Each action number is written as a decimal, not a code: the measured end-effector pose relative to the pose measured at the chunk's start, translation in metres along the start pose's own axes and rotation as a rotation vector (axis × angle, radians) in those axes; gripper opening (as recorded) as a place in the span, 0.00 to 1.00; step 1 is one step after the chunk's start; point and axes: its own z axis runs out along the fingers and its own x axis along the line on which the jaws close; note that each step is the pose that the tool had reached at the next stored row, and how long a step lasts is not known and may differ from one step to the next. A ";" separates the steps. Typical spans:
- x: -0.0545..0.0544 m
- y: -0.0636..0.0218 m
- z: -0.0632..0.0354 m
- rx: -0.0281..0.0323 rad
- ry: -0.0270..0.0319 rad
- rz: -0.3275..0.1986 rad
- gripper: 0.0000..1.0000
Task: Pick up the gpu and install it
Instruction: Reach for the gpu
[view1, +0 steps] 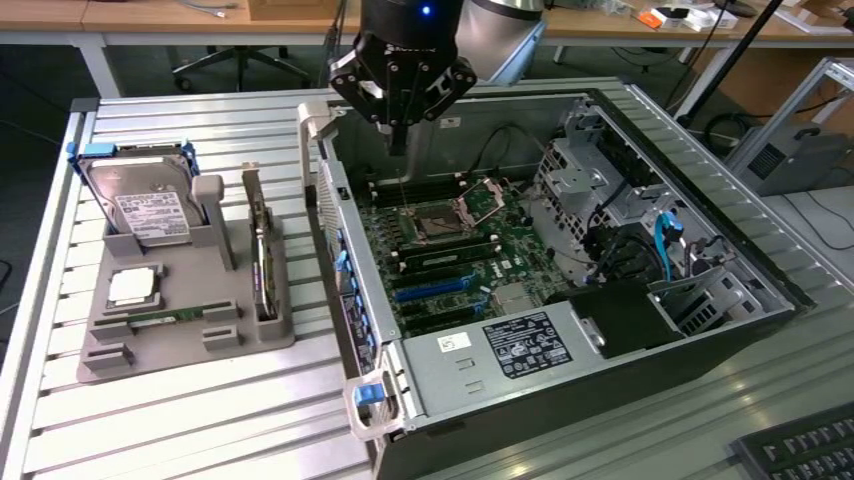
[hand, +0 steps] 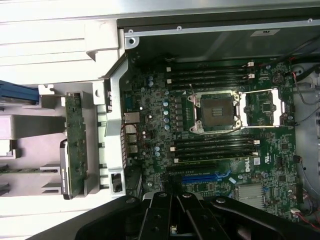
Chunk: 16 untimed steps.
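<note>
- The gpu (view1: 260, 250) is seen standing on edge in a slot of the grey holder tray (view1: 187, 345), just beside the hard drive (view1: 150, 210) and outside the open computer case (view1: 534, 345).
- The gripper (view1: 396, 138) is held above the motherboard (view1: 441, 250), well apart from the card; its jaws are pressed together on nothing.
- The card is judged light, stiff and fragile, with exposed components best left untouched.
- A pinch across the thin upper edge, near mid-length, is judged soundest.
</note>
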 end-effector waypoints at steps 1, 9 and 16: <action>0.000 0.0000 0.0000 0.0000 0.0000 0.000 0.10; 0.002 -0.0002 -0.0001 0.0000 0.0000 0.000 0.10; 0.005 -0.0003 -0.0001 0.0000 0.0000 0.000 0.10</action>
